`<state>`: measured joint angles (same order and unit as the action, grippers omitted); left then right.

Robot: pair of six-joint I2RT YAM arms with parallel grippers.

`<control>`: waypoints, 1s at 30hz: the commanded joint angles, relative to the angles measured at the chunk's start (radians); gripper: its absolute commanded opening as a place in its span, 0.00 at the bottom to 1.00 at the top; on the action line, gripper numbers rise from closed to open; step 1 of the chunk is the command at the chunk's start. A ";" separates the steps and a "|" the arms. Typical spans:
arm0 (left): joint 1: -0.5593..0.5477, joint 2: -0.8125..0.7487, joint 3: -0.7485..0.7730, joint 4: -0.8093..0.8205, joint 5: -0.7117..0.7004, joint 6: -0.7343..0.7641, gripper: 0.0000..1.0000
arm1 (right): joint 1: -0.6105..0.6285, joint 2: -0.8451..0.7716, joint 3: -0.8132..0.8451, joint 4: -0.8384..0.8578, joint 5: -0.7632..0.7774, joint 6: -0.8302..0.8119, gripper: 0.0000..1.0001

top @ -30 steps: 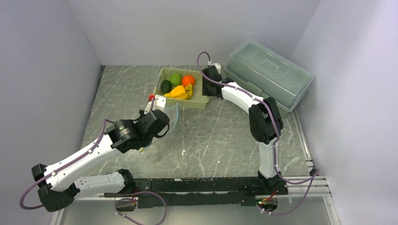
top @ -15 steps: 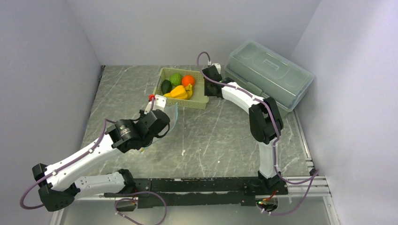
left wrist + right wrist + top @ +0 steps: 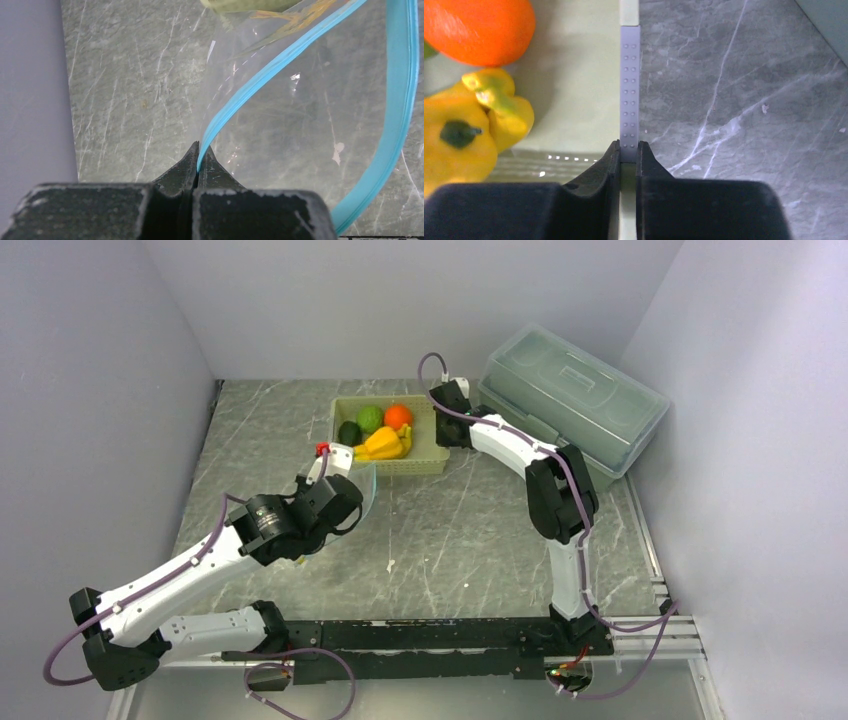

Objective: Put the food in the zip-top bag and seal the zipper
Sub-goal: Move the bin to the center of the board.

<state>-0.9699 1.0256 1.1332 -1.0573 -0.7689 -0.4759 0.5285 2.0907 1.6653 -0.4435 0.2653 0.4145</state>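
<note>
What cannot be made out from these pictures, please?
- Left wrist view: the zip-top bag runs past the top edge.
- Right wrist view: the orange ball and yellow-orange pepper are cropped by the frame.
- Top view: the zip-top bag's clear film is too faint to trace.

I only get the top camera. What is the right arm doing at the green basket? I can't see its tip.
Observer: In the right wrist view, the right arm's jaws are pinched on the basket wall, with one jaw inside and one outside.
Operator: Is the bag open? I just see a shiny bit.
Observer: Yes. In the left wrist view, the blue zipper, pinched in the left arm's jaws, curves round in a wide loop, so the mouth of the bag gapes open.
</note>
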 commanded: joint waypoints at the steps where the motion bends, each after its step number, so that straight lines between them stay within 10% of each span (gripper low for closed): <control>1: 0.002 -0.009 0.008 -0.023 -0.075 -0.035 0.00 | -0.004 -0.022 0.029 -0.025 0.019 -0.040 0.00; 30: 0.002 -0.023 0.027 -0.089 -0.127 -0.091 0.00 | -0.082 -0.312 -0.290 -0.019 -0.086 -0.531 0.00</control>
<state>-0.9699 1.0325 1.1336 -1.1496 -0.8623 -0.5453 0.4446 1.8717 1.4395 -0.4675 0.2512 0.0395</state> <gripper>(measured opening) 0.011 0.129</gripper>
